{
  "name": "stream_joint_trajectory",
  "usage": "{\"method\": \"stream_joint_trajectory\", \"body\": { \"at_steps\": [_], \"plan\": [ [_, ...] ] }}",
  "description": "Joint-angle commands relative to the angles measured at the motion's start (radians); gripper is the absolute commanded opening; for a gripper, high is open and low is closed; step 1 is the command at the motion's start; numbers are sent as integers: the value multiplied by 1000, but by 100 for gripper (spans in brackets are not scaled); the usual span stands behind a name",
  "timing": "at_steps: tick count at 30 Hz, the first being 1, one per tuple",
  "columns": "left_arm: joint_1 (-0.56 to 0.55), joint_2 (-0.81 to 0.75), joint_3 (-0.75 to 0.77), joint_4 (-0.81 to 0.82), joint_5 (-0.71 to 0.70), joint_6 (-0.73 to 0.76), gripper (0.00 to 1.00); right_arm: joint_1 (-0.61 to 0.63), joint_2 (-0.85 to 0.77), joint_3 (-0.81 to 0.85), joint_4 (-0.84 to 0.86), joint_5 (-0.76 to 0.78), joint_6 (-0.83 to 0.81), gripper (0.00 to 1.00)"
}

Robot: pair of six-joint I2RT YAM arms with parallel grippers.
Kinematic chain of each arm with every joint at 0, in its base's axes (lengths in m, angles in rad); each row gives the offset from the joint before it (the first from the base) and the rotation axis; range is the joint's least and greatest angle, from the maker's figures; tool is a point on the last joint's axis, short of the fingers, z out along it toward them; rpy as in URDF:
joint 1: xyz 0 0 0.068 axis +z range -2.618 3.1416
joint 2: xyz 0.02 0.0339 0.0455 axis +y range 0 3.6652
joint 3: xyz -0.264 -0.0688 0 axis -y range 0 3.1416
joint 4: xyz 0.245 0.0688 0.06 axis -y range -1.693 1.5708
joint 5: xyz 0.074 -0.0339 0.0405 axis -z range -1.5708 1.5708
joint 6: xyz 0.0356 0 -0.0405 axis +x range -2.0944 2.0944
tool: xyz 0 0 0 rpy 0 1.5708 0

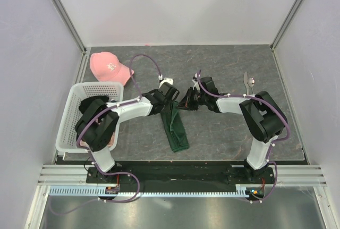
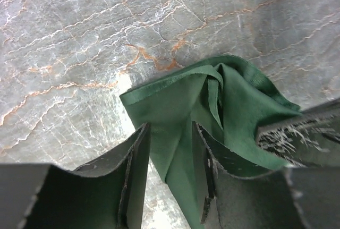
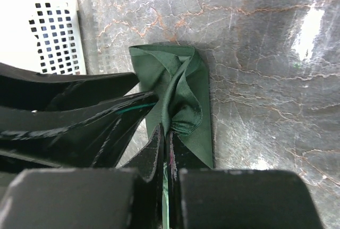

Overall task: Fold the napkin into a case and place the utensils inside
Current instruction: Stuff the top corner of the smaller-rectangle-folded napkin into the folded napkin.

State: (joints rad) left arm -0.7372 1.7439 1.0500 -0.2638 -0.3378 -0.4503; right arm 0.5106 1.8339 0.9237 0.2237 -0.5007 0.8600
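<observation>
While the napkin point(image 1: 176, 131) lies as a narrow folded strip on the table point(image 1: 228, 61) between the arms, the left gripper point(image 2: 170, 152) stands over its far end, jaws partly spread, green cloth showing in the gap. Just beside it, the right gripper point(image 3: 163, 137) has its jaws pressed together, pinching a bunched fold of that same end.

Left arm point(image 1: 133, 109) and right arm point(image 1: 234, 103) are white with black joints and purple cables point(image 1: 142, 55); left gripper point(image 2: 170, 128) seems scuffed black.
</observation>
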Motion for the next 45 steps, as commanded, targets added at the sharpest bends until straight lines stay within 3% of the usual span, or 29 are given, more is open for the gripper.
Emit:
{"method": "stream_joint_trajectory", "body": {
  "at_steps": [1,6,10,15,20,26,35,41,45],
  "plan": [
    [-5,31,35,12,-35,62,43,8,13,44,25,-19,-3,0],
    [-5,36,39,12,-30,64,36,17,19,52,22,-19,-1,0],
    [-5,-7,31,20,-18,47,19,42,22,64,20,-15,4,0],
    [-2,-27,22,17,65,18,12,74,48,72,48,-7,34,0],
    [5,-38,16,8,112,-30,11,101,90,69,97,4,76,0],
    [13,-15,31,-21,115,-39,24,105,120,58,131,4,86,0],
    [16,-46,33,-44,89,-31,15,103,133,64,126,2,79,0],
    [16,-47,35,-55,89,-41,17,105,136,72,120,-1,76,0],
    [16,-52,36,-63,92,-47,8,106,139,81,112,-2,74,0]
  ]
}}
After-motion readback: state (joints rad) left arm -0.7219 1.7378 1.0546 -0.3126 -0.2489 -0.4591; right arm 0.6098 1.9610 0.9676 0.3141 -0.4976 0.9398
